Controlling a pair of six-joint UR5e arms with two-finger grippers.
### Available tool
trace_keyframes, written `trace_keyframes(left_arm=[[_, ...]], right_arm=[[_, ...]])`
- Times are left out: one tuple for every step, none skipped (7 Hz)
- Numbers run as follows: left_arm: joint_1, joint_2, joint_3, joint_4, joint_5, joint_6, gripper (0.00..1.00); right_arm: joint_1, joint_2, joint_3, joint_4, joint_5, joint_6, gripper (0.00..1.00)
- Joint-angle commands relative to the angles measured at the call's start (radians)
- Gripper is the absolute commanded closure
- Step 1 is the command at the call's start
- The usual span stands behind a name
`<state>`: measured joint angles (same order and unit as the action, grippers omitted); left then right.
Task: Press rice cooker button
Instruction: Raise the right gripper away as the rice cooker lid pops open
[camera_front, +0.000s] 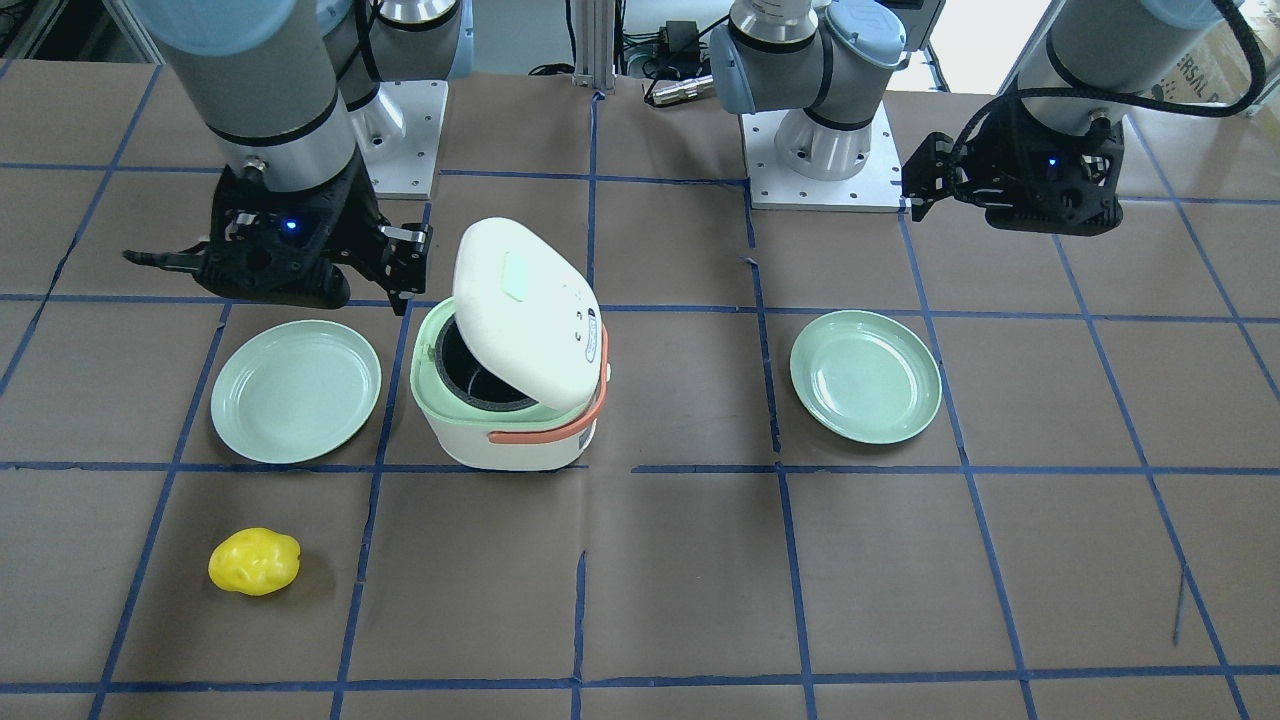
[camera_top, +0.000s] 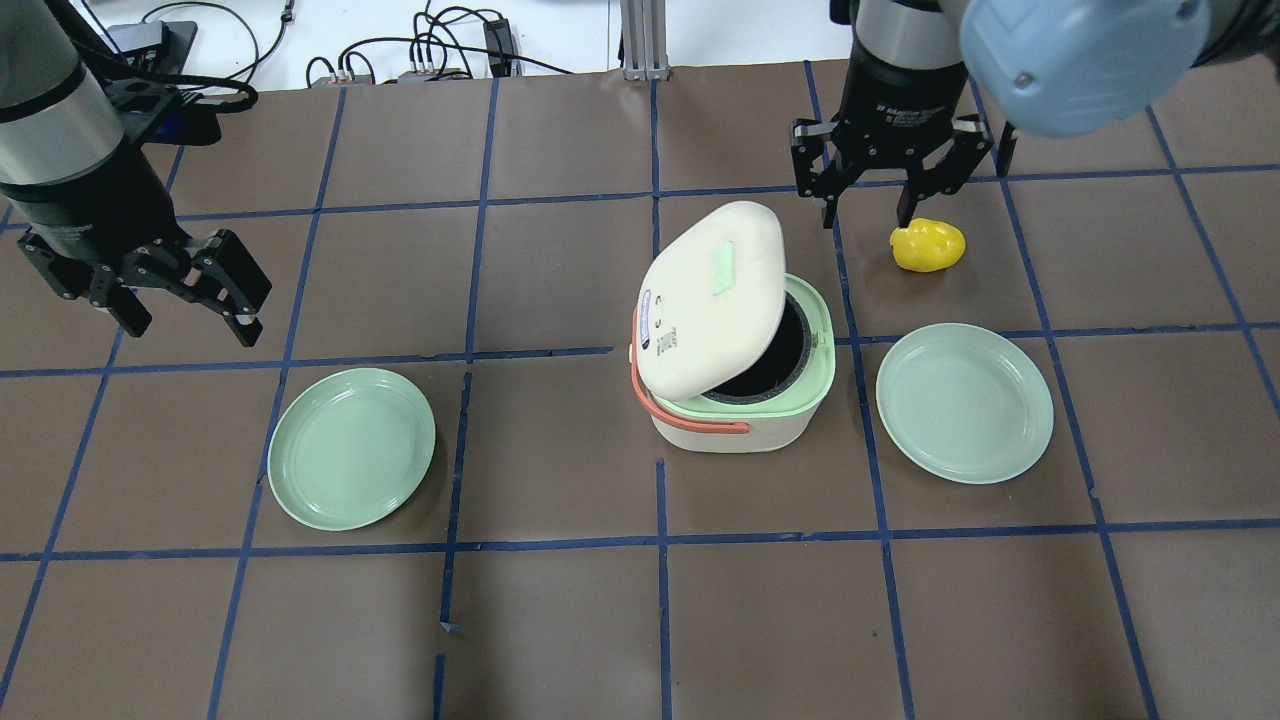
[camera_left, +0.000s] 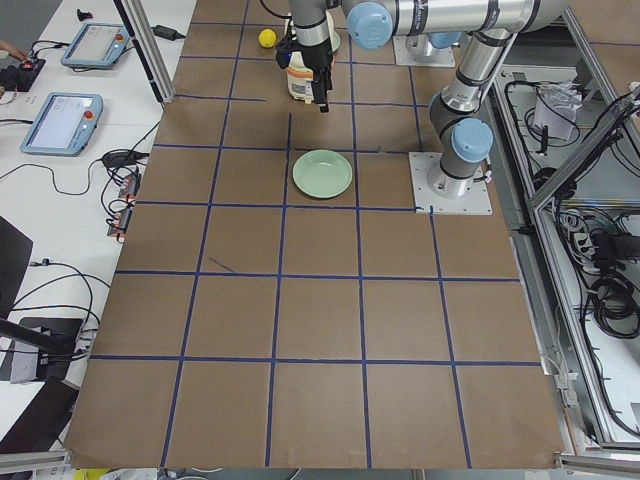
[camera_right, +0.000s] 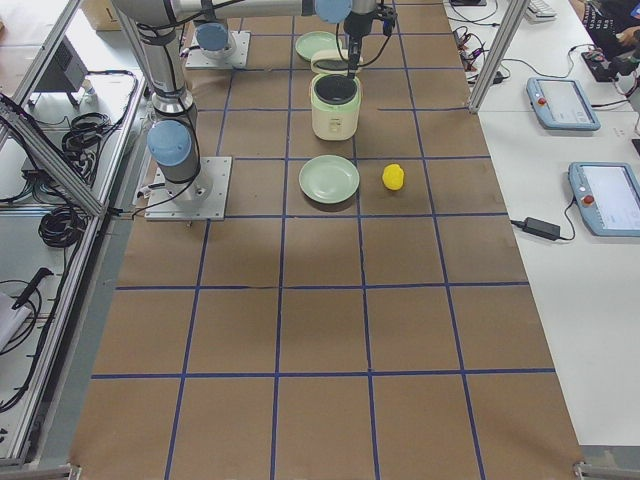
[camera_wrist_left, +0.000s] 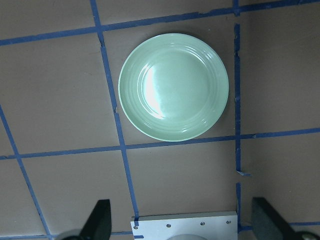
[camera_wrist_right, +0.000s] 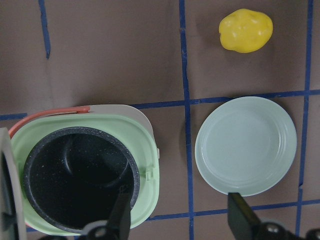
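Observation:
The rice cooker (camera_top: 735, 425) stands mid-table, white with a coral-orange handle (camera_top: 690, 420) and pale green rim. Its lid (camera_top: 712, 300) is tilted up and open, showing the black inner pot (camera_wrist_right: 75, 175); a pale green patch (camera_top: 722, 268) sits on the lid top. The cooker also shows in the front-facing view (camera_front: 515, 440). My right gripper (camera_top: 865, 220) is open and empty, raised just beyond the cooker's far right corner, next to a yellow object (camera_top: 928, 246). My left gripper (camera_top: 190, 325) is open and empty, far to the left of the cooker.
A pale green plate (camera_top: 964, 402) lies right of the cooker and another plate (camera_top: 351, 447) lies to its left, below my left gripper. The yellow object (camera_front: 254, 561) lies near the table's far side. The arm bases (camera_front: 825, 170) stand at the near edge.

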<state>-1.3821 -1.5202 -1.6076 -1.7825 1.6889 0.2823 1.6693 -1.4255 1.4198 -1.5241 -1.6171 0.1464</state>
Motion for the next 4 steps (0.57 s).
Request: trace_keyframes(left_arm=[[0.0, 0.0, 0.0, 0.0, 0.0, 0.0, 0.0], [0.0, 0.0, 0.0, 0.0, 0.0, 0.0, 0.0], [0.0, 0.0, 0.0, 0.0, 0.0, 0.0, 0.0], [0.0, 0.0, 0.0, 0.0, 0.0, 0.0, 0.0]], right_arm=[[-0.135, -0.006, -0.021, 0.039, 0.04, -0.225, 0.0], [-0.155, -0.012, -0.01, 0.042, 0.112, -0.234, 0.0], [-0.152, -0.016, -0.009, 0.042, 0.117, -0.226, 0.0], [-0.151, -0.021, -0.013, 0.042, 0.109, -0.222, 0.0]])
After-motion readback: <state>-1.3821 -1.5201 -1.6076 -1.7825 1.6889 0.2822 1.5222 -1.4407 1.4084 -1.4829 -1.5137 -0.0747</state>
